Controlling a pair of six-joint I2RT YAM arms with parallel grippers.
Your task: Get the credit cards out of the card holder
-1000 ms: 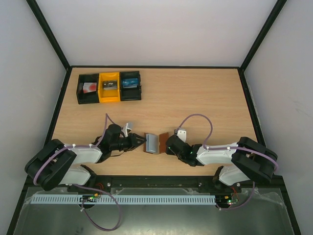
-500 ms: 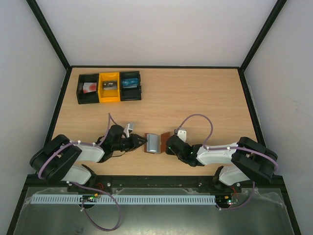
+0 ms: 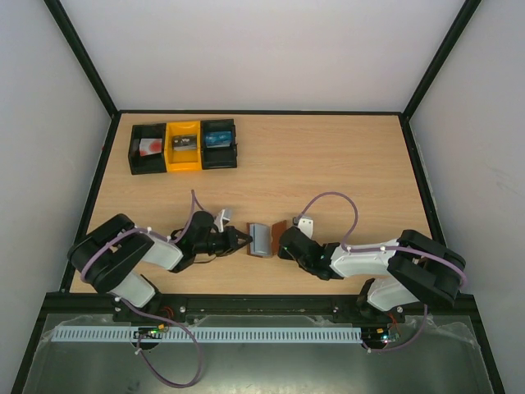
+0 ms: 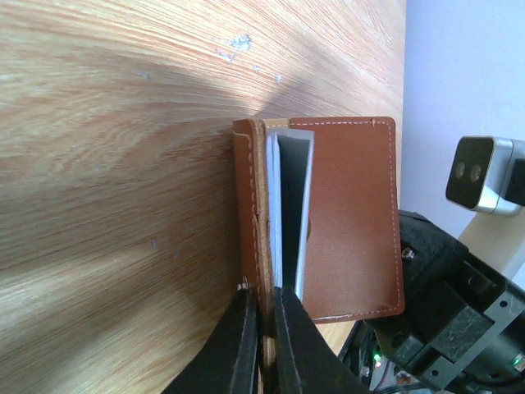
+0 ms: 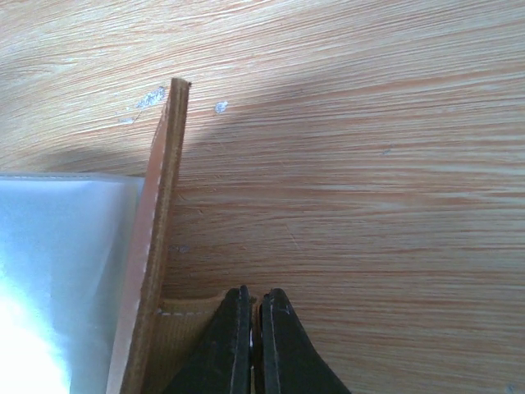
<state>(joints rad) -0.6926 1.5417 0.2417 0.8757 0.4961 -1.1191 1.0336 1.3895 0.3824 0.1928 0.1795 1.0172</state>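
Observation:
The brown card holder [image 3: 260,239] stands half open on the table between my two grippers. My left gripper [image 3: 244,240] is shut on the edge of its left flap [image 4: 246,213], the fingers pinching the leather from both sides. Past that flap the grey-blue inner pocket face [image 4: 291,205] and the brown outer face [image 4: 353,222] show. My right gripper [image 3: 283,240] is shut on the little brown tab [image 5: 193,320] beside the other flap's edge [image 5: 160,222]. The credit cards are hidden inside.
Three small bins stand in a row at the back left: a black one [image 3: 148,148], a yellow one [image 3: 182,146] and a black one [image 3: 219,141] with something blue in it. The right wrist camera [image 4: 480,172] sits close behind the card holder.
My left arm has reached to the right and its gripper has closed on the card holder's left flap. The card holder now stands folded narrower. The right gripper has held still.

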